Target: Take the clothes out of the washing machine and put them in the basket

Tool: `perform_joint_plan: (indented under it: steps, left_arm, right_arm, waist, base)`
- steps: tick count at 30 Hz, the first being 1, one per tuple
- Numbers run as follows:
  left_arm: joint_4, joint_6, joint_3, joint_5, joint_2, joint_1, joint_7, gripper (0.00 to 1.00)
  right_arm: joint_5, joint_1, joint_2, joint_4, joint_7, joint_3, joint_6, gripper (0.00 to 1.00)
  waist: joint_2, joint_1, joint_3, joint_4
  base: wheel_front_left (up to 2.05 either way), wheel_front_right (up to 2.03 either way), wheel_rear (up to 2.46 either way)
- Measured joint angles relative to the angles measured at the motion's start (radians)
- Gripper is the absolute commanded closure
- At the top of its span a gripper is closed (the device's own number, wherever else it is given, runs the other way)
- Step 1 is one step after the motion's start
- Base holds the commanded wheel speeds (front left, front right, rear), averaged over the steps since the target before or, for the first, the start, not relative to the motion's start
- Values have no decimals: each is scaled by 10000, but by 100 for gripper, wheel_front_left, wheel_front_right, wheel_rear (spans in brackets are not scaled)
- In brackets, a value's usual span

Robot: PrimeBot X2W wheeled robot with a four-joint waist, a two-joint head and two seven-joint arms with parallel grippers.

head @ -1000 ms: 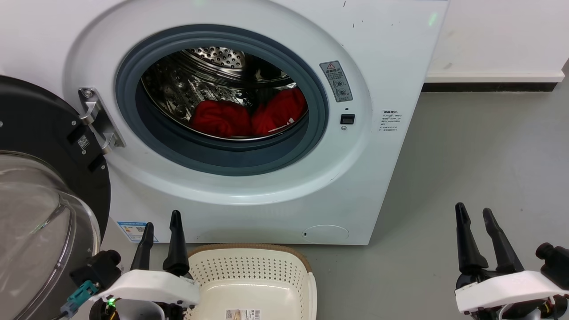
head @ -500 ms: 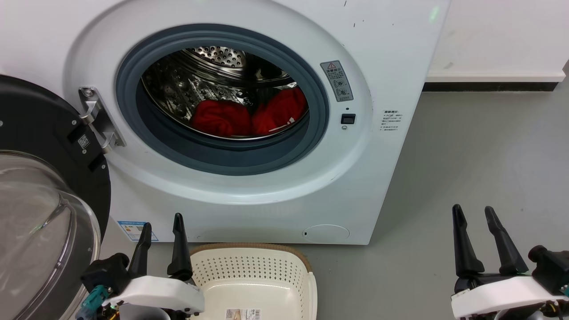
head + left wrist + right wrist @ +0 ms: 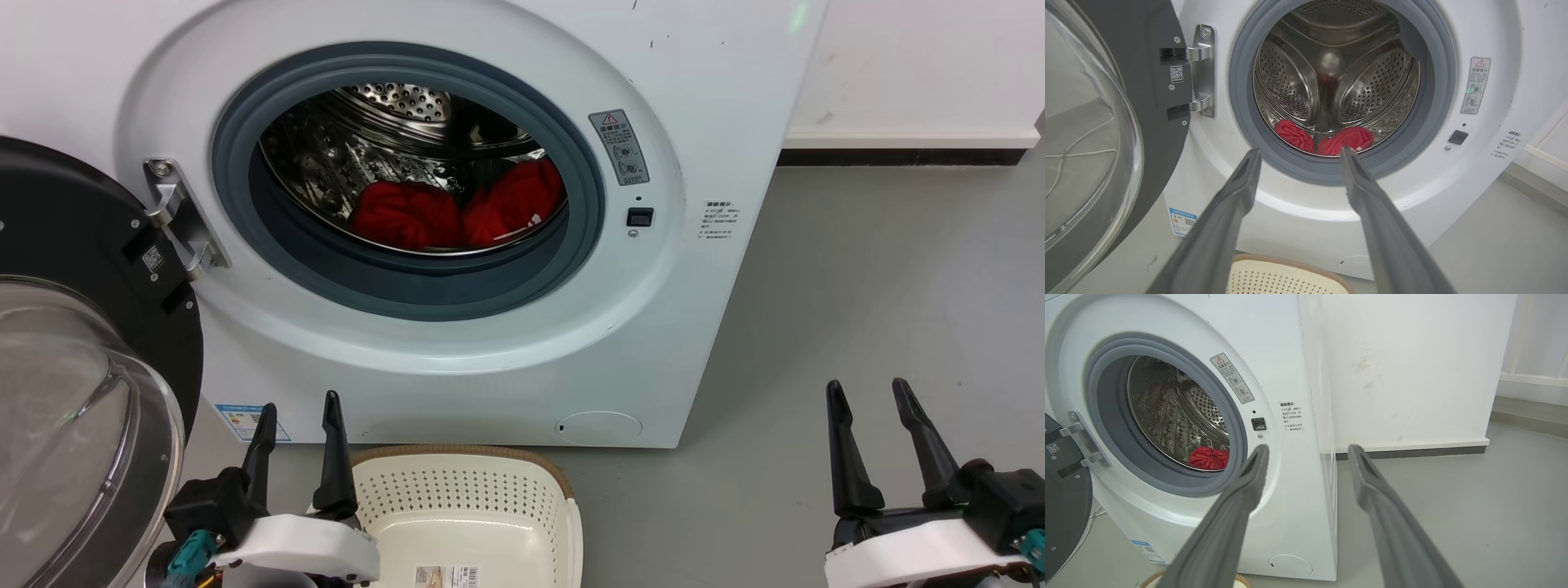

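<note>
Left gripper (image 3: 299,400) spread empty, right gripper (image 3: 866,381) likewise (clothes (image 3: 408,214) in washing machine (image 3: 490,359)).

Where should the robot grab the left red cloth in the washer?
Probably the puffy top of the left red cloth. It lies bunched in a heap low in the drum, so folds stick up. Come from the front, through the open doorway and over the grey ring, with the left pincer open.
</note>
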Motion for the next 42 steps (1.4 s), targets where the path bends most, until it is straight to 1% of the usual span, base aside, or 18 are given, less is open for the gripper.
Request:
perform_joint_plan:
  steps: [12,25,35,42]
  left_arm:
    - [-6,-84,42,965,-21,128,-240,0]
    - [90,-121,12,1866,-29,196,-487,0]
    - [102,-19,-59,2418,-31,263,-646,0]
    - [159,6,-58,2426,-31,274,-669,0]
  right_arm:
    - [-917,153,-2,-176,-249,2,2,0]
    - [-1641,319,-2,-249,-516,10,2,0]
    - [-2134,388,-4,-140,-662,-12,2,0]
    - [-2098,388,-4,-67,-679,-17,2,0]
  waist:
    - [0,0,17,-18]
    - [0,0,43,-4]
    - [0,0,56,-24]
    - [0,0,46,-28]
  base:
    - [0,0,0]
    - [0,0,0]
    - [0,0,0]
    - [0,0,0]
